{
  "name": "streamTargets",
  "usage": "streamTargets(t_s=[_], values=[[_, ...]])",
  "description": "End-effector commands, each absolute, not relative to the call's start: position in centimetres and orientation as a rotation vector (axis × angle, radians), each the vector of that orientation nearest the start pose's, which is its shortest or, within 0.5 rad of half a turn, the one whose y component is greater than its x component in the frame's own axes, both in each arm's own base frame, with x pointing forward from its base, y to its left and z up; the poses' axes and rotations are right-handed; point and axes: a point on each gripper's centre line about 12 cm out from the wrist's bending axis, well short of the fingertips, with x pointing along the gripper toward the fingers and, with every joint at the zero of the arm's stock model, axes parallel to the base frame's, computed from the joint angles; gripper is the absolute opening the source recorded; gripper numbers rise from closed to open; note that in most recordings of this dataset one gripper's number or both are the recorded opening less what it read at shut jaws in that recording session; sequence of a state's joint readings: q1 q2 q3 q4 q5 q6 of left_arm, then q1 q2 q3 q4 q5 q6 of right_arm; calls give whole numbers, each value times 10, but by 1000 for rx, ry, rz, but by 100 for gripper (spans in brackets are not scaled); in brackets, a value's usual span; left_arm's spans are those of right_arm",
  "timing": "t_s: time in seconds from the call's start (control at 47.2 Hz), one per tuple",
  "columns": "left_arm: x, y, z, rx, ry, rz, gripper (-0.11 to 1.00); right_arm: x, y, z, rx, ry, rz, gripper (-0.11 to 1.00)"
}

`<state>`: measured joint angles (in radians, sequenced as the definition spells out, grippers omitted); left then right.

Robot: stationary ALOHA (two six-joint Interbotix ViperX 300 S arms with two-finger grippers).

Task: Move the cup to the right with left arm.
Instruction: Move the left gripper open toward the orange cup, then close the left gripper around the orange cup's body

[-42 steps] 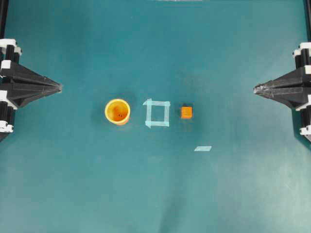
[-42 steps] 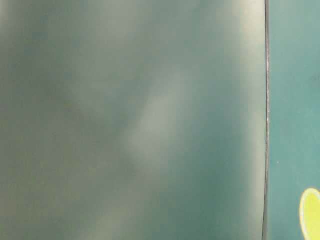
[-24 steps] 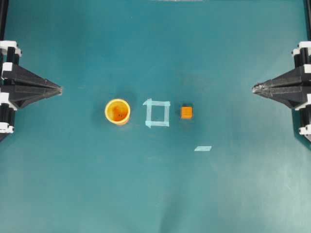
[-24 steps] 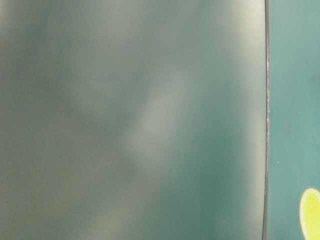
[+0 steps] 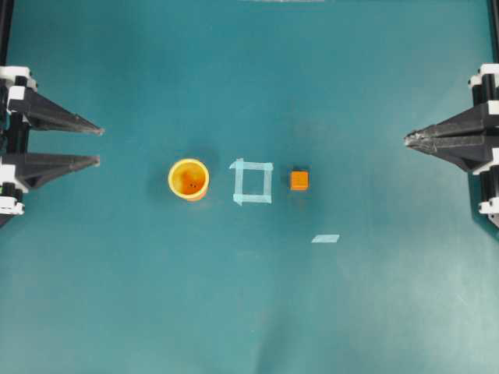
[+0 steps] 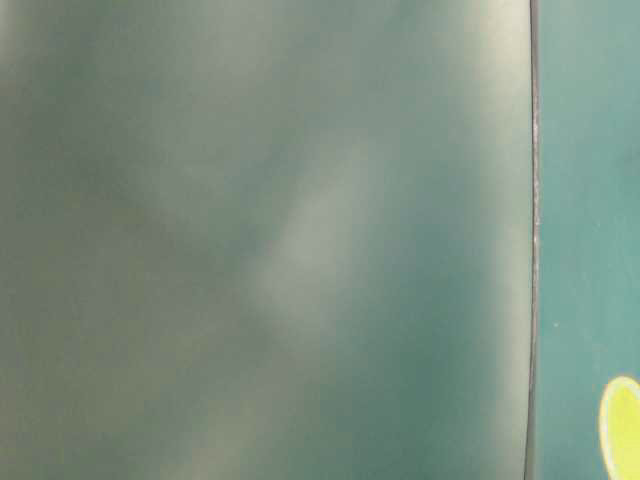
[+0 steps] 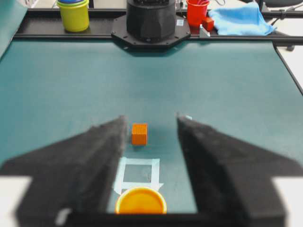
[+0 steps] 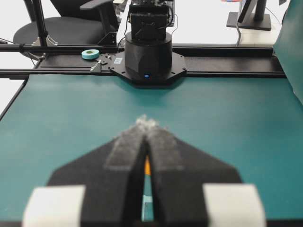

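Note:
The orange cup with a yellow rim stands upright on the teal table, left of a square of pale tape. My left gripper sits at the far left edge, open, its two black fingers spread, well clear of the cup. In the left wrist view the cup lies low between the open fingers, with the tape square and the orange cube beyond it. My right gripper rests at the far right edge, shut, tips together.
A small orange cube sits right of the tape square. A loose strip of pale tape lies nearer the front. Coloured cups, a red cup and a blue cloth stand beyond the table's far edge.
My left gripper has opened, its fingers spreading apart from a shut point. The cup, the cube and the right gripper have not moved.

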<state>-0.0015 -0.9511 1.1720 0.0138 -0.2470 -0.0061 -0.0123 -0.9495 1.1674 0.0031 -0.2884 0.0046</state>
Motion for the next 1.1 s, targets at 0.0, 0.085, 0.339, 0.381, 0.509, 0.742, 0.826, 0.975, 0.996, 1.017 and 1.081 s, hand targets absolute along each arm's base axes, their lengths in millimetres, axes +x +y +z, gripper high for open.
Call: streamTargets(t_s=[0.0,0.085,0.339,0.381,0.509,0.742,0.826,0.975,0.996,1.017,1.081], values=[[206,-1,284,9,-8,-7,53,204,-3,306,7,-100,-14,-1],[211,-1,272,7,35,-7,58,205,-3,305,5,-94,-14,-1],[228,-1,235,17,167,-8,62,204,-5,303,-6,-69,-25,-1],[231,-1,231,24,175,-10,62,204,-5,302,-6,-64,-27,-1],[240,-1,220,29,190,-12,65,204,-6,302,-9,-63,-28,-1],[255,-1,199,28,274,-12,76,204,-5,304,-12,-67,-26,-1],[261,-1,191,28,305,-13,78,203,-6,305,-15,-70,-27,-1],[267,-1,177,27,356,-13,80,203,-5,305,-18,-70,-27,-1],[268,-1,175,28,363,-14,81,203,-5,305,-19,-70,-27,-1],[269,-1,173,28,370,-14,81,203,-5,305,-18,-70,-27,-1],[272,-1,166,28,394,-14,81,203,-5,306,-19,-75,-27,-1]])
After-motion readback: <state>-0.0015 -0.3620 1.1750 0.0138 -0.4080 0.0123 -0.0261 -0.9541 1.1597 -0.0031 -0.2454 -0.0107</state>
